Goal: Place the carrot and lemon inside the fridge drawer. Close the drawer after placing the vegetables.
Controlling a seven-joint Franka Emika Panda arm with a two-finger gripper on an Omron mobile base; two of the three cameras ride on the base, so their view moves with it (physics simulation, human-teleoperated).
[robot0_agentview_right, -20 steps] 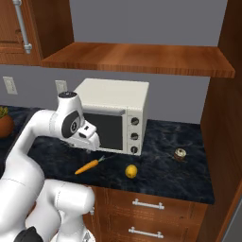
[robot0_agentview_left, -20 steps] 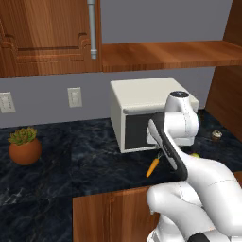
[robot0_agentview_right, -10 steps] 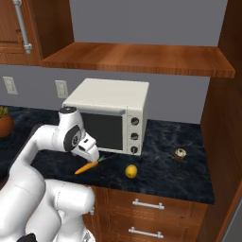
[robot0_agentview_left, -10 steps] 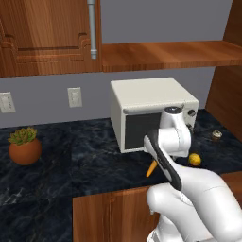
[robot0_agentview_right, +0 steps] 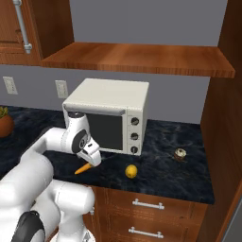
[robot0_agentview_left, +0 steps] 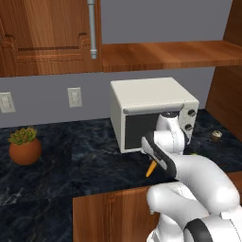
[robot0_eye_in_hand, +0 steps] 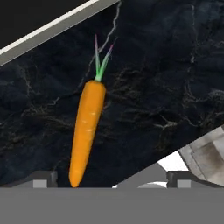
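As the arm has swung down from in front of the toaster oven (robot0_agentview_right: 108,116), its gripper (robot0_agentview_right: 90,159) now hangs low over the carrot (robot0_eye_in_hand: 86,131), which lies flat on the dark counter (robot0_agentview_right: 156,172) near the front edge, just in front of the oven door. A second ago the hand was up at the height of the oven window; now it sits right above the orange root. From the hand's own view the jaws stand spread wide with nothing between them, and the carrot's tip runs down between the two fingertips while its green top points away. The lemon (robot0_agentview_right: 131,171) rests untouched on the counter, a little to the right of the carrot and about as close to the front edge. To my eye this is the reach for the first pick; nothing has gone into the fridge yet.
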